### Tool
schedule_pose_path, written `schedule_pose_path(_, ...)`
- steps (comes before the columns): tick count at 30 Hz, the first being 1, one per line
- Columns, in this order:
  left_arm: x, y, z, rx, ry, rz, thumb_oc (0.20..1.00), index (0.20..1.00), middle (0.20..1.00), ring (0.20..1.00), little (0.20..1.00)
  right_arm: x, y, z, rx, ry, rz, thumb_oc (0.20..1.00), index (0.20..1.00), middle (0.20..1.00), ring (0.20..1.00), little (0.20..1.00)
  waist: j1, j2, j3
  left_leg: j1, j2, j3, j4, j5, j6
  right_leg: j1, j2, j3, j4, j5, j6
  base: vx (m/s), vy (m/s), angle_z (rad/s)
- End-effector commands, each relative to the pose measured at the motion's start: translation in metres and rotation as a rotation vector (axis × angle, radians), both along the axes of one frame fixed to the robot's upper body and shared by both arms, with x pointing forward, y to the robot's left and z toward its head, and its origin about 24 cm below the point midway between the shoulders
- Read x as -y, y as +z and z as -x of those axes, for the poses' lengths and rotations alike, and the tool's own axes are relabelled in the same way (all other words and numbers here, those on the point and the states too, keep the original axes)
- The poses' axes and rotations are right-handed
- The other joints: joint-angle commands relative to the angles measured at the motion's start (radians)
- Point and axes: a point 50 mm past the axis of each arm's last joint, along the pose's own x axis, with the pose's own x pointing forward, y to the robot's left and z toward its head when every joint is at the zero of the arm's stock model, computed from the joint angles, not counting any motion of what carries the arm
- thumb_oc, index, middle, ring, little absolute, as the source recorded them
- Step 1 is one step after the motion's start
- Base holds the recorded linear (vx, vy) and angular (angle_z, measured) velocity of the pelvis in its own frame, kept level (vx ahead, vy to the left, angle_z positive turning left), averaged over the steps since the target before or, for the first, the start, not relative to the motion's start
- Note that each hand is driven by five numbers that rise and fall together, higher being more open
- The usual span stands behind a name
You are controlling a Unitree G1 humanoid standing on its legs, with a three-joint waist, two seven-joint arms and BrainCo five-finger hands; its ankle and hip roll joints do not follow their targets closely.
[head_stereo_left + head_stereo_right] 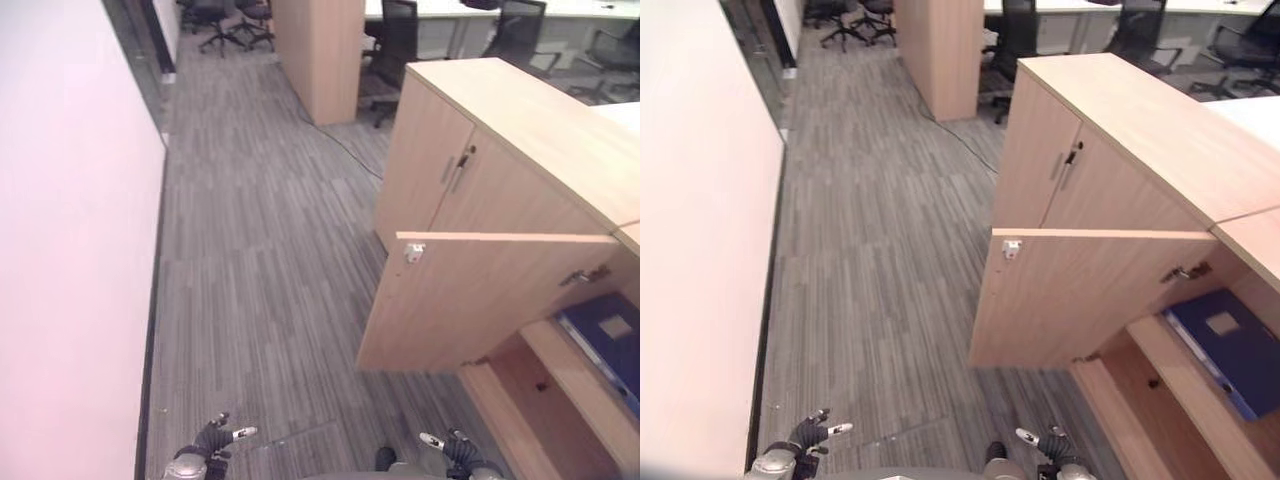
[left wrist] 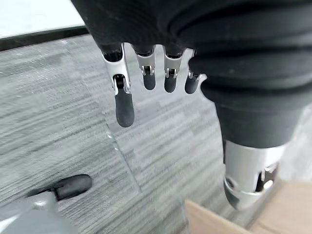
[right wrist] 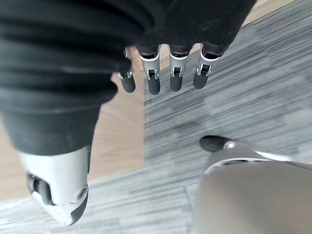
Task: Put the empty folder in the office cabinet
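Your left hand (image 2: 146, 73) hangs empty over the grey striped carpet (image 2: 58, 112), fingers (image 2: 125, 105) loosely extended and the thumb (image 2: 246, 180) set apart from them. Just beyond the thumb's tip you see a pale wooden cabinet edge (image 2: 214, 222), not touching the hand.

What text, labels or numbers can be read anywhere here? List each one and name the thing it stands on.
None can be read.
Dark blue folder lying on the shelf of the open light wooden cabinet: a pale rectangular label on its cover, too small and blurred to read.
Open cabinet door: a small white fitting near its top corner, no print visible.
Left hand and right hand: open, hold nothing, no markings visible.
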Motion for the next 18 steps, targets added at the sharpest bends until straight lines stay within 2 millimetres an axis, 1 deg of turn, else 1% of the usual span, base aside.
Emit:
schedule_pose_path(1, 0.005, 0.003, -0.02, 0.052, -0.02, 0.003, 1.0, 1.0, 1.0, 1.0, 1.0, 0.013, 0.004, -0.003, 0.007, -0.001, 0.033, 1.0, 1.0, 1.0, 1.0, 1.0, 0.004, -0.002, -0.002, -0.099, 0.039, -0.011, 0.002, 0.053, -0.071, 0.114, -0.038, -0.002, -0.024, -0.041, 0.088, 0.05, -0.01, 0.06)
schedule_pose_path(6, 0.01, 0.0, -0.011, 0.023, -0.031, 0.009, 1.0, 1.0, 1.0, 1.0, 1.0, 0.015, 0.002, 0.006, -0.024, 0.01, 0.035, 1.0, 1.0, 1.0, 1.0, 1.0, -0.004, 0.001, -0.011, -0.075, 0.045, -0.009, 0.002, 0.039, -0.079, 0.155, -0.039, -0.012, -0.067, -0.037, 0.089, 0.06, -0.032, -0.02)
schedule_pose_path(11, 0.013, 0.0, -0.015, 0.04, -0.02, 0.02, 1.0, 1.0, 1.0, 1.0, 1.0, 0.016, 0.001, 0.011, -0.04, 0.013, 0.04, 1.0, 1.0, 1.0, 1.0, 1.0, -0.008, 0.003, -0.005, -0.068, 0.052, 0.001, 0.002, 0.036, -0.08, 0.156, -0.036, -0.012, -0.065, -0.037, 0.088, 0.03, -0.036, -0.04)
schedule_pose_path(14, 0.018, 0.004, -0.028, 0.097, -0.019, 0.037, 1.0, 1.0, 1.0, 1.0, 1.0, 0.017, 0.0, 0.016, -0.057, 0.016, 0.045, 1.0, 1.0, 1.0, 1.0, 1.0, -0.015, 0.005, -0.007, -0.06, 0.057, 0.012, 0.002, 0.032, -0.084, 0.162, -0.036, -0.017, -0.076, -0.033, 0.089, 0.04, -0.037, -0.06)
schedule_pose_path(15, 0.018, 0.004, -0.028, 0.097, -0.019, 0.037, 1.0, 1.0, 1.0, 1.0, 1.0, 0.017, 0.0, 0.016, -0.057, 0.016, 0.045, 1.0, 1.0, 1.0, 1.0, 1.0, -0.015, 0.005, -0.007, -0.06, 0.057, 0.012, 0.002, 0.032, -0.084, 0.163, -0.036, -0.017, -0.077, -0.033, 0.089, 0.04, -0.02, -0.12)
schedule_pose_path(17, 0.021, 0.011, -0.048, 0.17, -0.041, 0.044, 1.0, 1.0, 1.0, 1.0, 1.0, 0.018, 0.0, 0.017, -0.057, 0.018, 0.049, 1.0, 1.0, 1.0, 1.0, 1.0, -0.026, 0.007, -0.011, -0.052, 0.063, 0.021, 0.002, 0.029, -0.088, 0.167, -0.032, -0.013, -0.084, -0.032, 0.089, 0.05, -0.028, -0.08)
schedule_pose_path(18, 0.021, 0.011, -0.048, 0.169, -0.041, 0.044, 1.0, 1.0, 1.0, 1.0, 1.0, 0.018, 0.0, 0.017, -0.057, 0.018, 0.049, 1.0, 1.0, 1.0, 1.0, 1.0, -0.026, 0.007, -0.01, -0.051, 0.063, 0.021, 0.002, 0.029, -0.088, 0.167, -0.032, -0.013, -0.084, -0.032, 0.089, 0.07, -0.031, -0.04)
